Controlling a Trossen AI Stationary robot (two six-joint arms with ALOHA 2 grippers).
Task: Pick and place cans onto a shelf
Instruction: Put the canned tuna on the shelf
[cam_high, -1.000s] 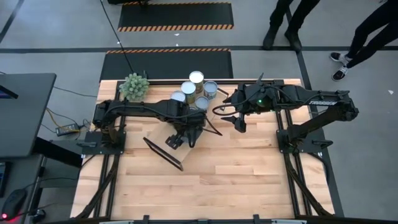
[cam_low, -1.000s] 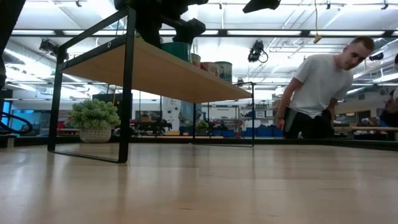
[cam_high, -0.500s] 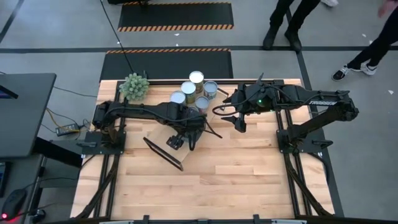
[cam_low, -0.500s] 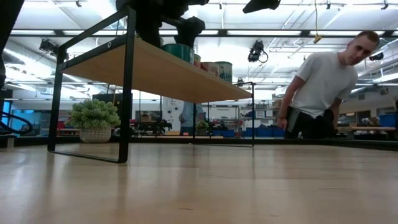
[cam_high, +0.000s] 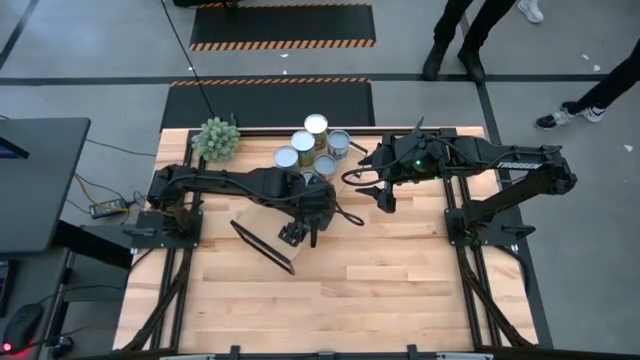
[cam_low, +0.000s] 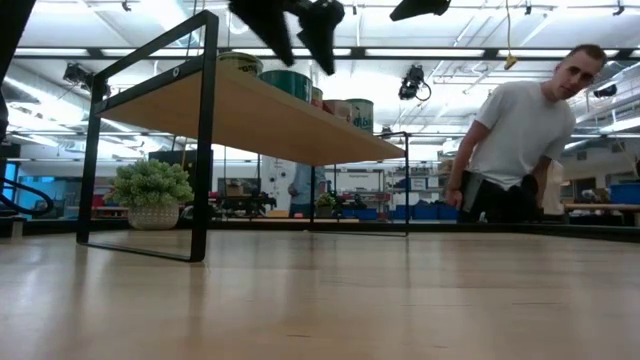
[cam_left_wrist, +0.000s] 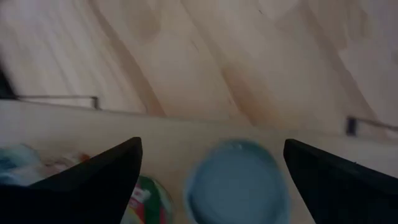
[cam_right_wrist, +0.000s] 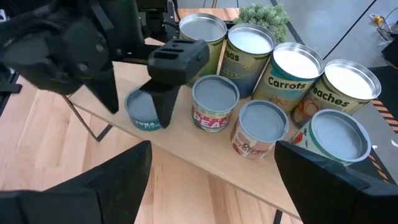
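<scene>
Several cans (cam_right_wrist: 267, 81) stand upright on their bases on the light-wood shelf (cam_right_wrist: 186, 148), tall ones at the back, lower ones in front. One low can (cam_left_wrist: 236, 183) with a bluish-grey top stands at the end of the front row. My left gripper (cam_right_wrist: 138, 117) is open above it, fingers slanting down on either side, touching nothing; the low view shows the left gripper (cam_low: 307, 66) clear above the shelf top (cam_low: 260, 115). My right gripper (cam_high: 385, 200) hangs open past the shelf's right end, holding nothing.
A spiky green plant (cam_high: 216, 138) stands at the table's far left. The shelf's black frame end (cam_high: 262, 247) sits toward the table's middle. A person (cam_low: 520, 140) leans in beyond the far edge. Bare wood tabletop (cam_high: 380, 290) lies toward the near edge.
My left gripper has risen off the shelf and drawn a little toward the table's near right, tipping as it went. The low can it covered now shows standing below it on the shelf. My right arm has kept still.
</scene>
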